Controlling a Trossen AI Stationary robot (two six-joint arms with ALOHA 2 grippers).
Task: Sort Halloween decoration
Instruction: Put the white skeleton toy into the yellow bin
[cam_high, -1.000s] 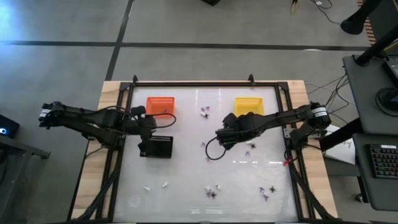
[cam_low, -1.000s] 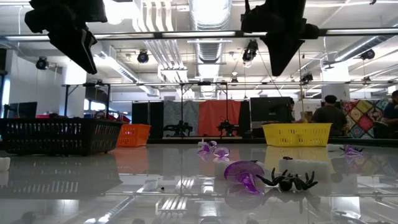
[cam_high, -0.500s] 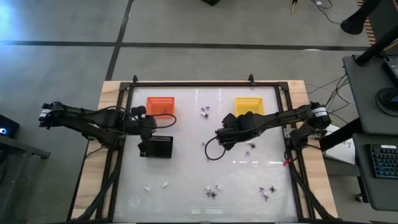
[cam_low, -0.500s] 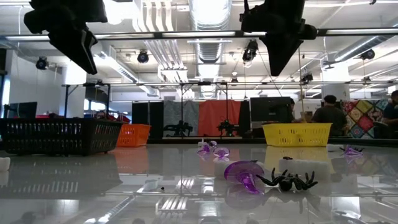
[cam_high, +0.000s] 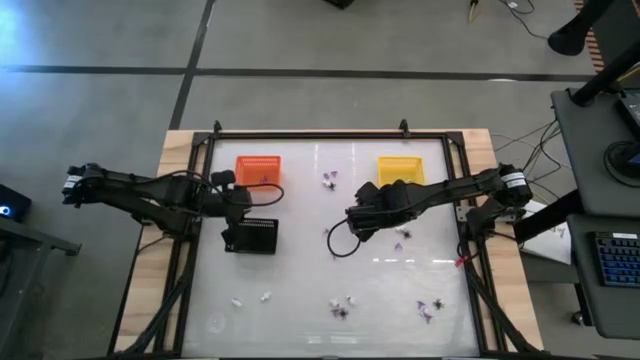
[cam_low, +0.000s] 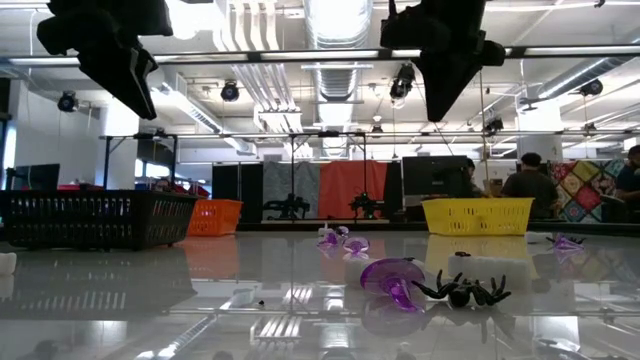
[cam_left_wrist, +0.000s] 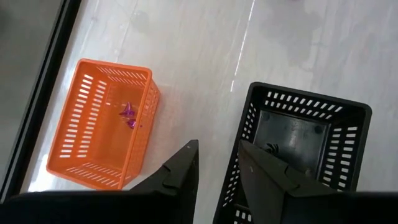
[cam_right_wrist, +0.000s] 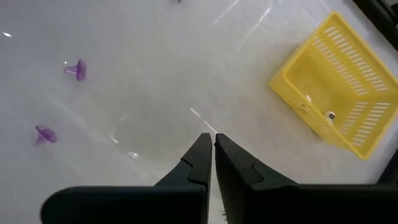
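Note:
The decorations lie scattered on the white table: purple ones (cam_high: 329, 180) near the far middle, more (cam_high: 340, 306) with whitish ones (cam_high: 266, 296) along the near side. In the low view a purple trinket (cam_low: 390, 275) and a black spider (cam_low: 462, 291) sit close. My left gripper (cam_left_wrist: 217, 146) hovers open, empty, above the gap between the orange basket (cam_left_wrist: 102, 121) and the black basket (cam_left_wrist: 305, 143). My right gripper (cam_right_wrist: 212, 139) hangs shut above bare table, left of the yellow basket (cam_right_wrist: 339, 87), with two purple trinkets (cam_right_wrist: 76, 70) farther off.
The orange basket (cam_high: 258, 168) holds a purple trinket (cam_left_wrist: 129, 115); the yellow basket (cam_high: 400, 168) holds whitish pieces (cam_right_wrist: 308, 98); the black basket (cam_high: 252, 236) has a dark piece inside (cam_left_wrist: 272, 148). A black frame (cam_high: 300, 134) edges the table. People sit in the room beyond.
My right gripper has drifted slightly toward the table's left, staying high above the table.

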